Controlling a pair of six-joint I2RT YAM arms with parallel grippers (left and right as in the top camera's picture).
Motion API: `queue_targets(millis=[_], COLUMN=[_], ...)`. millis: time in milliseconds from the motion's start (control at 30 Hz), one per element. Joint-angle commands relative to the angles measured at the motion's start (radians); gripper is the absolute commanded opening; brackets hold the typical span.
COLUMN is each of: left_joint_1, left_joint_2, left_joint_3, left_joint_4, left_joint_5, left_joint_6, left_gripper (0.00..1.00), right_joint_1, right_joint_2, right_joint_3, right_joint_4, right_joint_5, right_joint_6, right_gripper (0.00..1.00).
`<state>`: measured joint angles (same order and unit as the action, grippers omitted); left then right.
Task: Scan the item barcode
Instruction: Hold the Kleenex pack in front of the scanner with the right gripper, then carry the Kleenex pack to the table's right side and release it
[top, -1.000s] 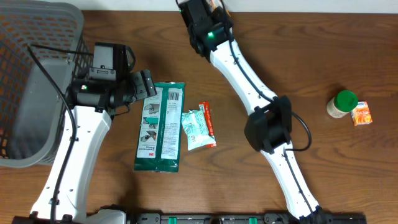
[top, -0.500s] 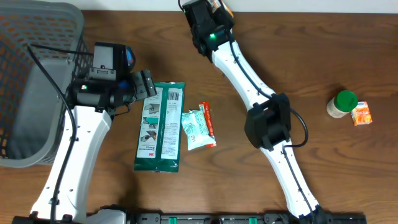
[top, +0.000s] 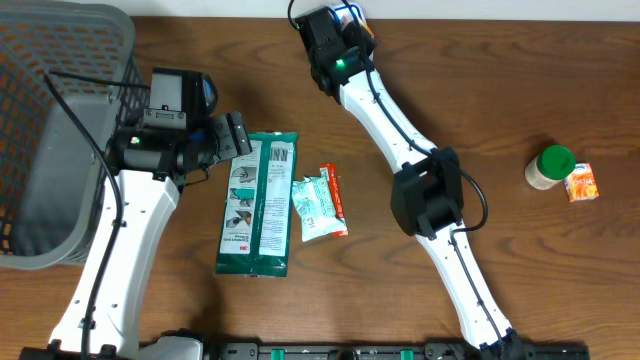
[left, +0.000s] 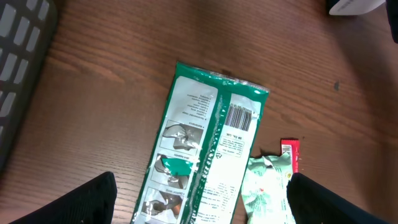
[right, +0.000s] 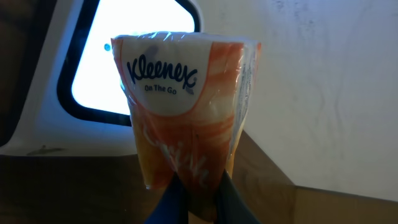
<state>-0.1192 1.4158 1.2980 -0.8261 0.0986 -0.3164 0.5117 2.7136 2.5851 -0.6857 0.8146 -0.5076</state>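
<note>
The scanning step is the one in hand. The right arm (top: 385, 105) reaches to the far edge of the desk (top: 500, 100). The right jaws are shut tight on the bottom end of a Kleenex pack (right: 186, 106). The pack stands up out of the jaws, and its top end is in front of the bright window of the white scanner (right: 87, 81). The side we can see has the name on it. No barcode shows there, so I cannot tell if the barcode faces the window.

For the next move, I think the arm should turn the pack slowly, close to the window, until the barcode faces it. The grip should not get loose.

The left jaws are wide open and hold nothing. They hang over a long green pack (left: 205, 149) lying flat on the desk, not touching it. Its barcode (left: 241, 116) faces up. I think this pack could be picked up next.
</note>
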Motion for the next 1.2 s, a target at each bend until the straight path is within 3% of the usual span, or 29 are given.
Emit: queue_targets(millis=[0,233,400,500,633,900,1167], left_joint_1=[0.003,0.003,0.003,0.003,0.003,0.003,0.003], left_joint_2=[0.003,0.003,0.003,0.003,0.003,0.003,0.003], left_joint_3=[0.002,0.002,0.002,0.002,0.002,0.002,0.002], left_joint_4=[0.000,0.000,0.000,0.000,0.000,0.000,0.000], left_joint_5=[-0.006,-0.005,-0.006,-0.006,-0.006,-0.006,-0.006], left_joint_6=[0.009,0.009,0.009,0.009,0.009,0.009,0.009], left_gripper=[0.88,0.88,0.88,0.88,0.88,0.88,0.88], right_joint_1=[-0.021,-0.017,0.007,0.005,-0.029,-0.118,-0.114], right_joint_2=[0.008,-0.078,-0.215,-0.291,-0.346,-0.375,-0.467], right_joint_3=[0.010,0.012,0.012,0.012,0.011,-0.056,-0.281], right_joint_4=[0.005,-0.123,-0.533,-0.792,-1.014,-1.014,-1.013], right_joint_5=[-0.004,0.007,-0.042,-0.211,-0.447,-0.654,-0.649], right_joint_6=[-0.002,0.005,0.243,0.380,0.480,0.570,0.551], right_gripper=[0.01,0.01,0.01,0.01,0.01,0.01,0.01])
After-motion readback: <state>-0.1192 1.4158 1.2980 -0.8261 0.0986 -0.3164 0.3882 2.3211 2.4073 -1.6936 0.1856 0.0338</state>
